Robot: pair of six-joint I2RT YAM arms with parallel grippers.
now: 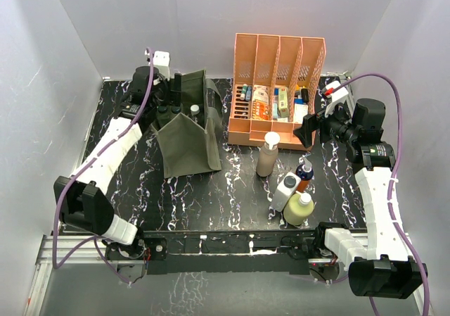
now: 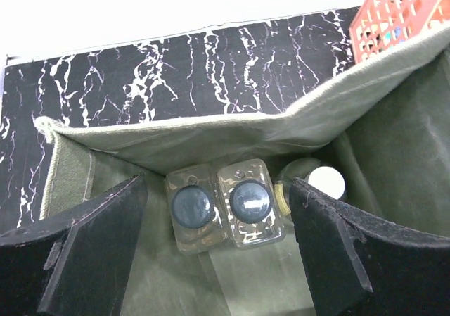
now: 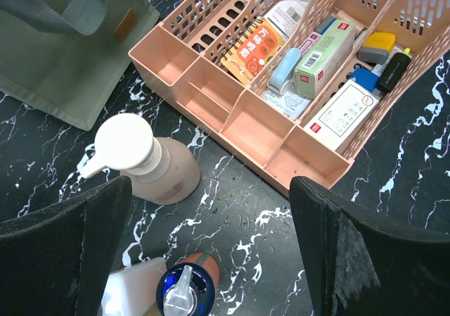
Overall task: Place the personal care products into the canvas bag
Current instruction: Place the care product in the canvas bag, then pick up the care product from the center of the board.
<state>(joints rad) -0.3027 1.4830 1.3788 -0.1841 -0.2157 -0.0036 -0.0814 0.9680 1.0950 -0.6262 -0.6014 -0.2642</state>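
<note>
The black marbled table (image 1: 232, 189) carries the green canvas bag (image 1: 188, 143) at its left and a peach file organiser (image 1: 278, 91) at the back. The left gripper (image 2: 218, 186) hangs over the bag's mouth, fingers spread and grasping nothing. The right gripper (image 3: 211, 186) is likewise released above the table. The beige bottle (image 1: 268, 155), yellow bottle (image 1: 299, 208), white bottle (image 1: 285, 191) and orange-blue bottle (image 1: 304, 175) stand outside the bag, in front of the organiser. Inside the bag, the first glass bottle (image 2: 193, 210) touches the second glass bottle (image 2: 251, 203), with perhaps a third bottle (image 2: 309, 182) half hidden beside them.

Probably a lab: white-walled booth (image 1: 70, 34), marble-pattern table (image 1: 232, 196).
</note>
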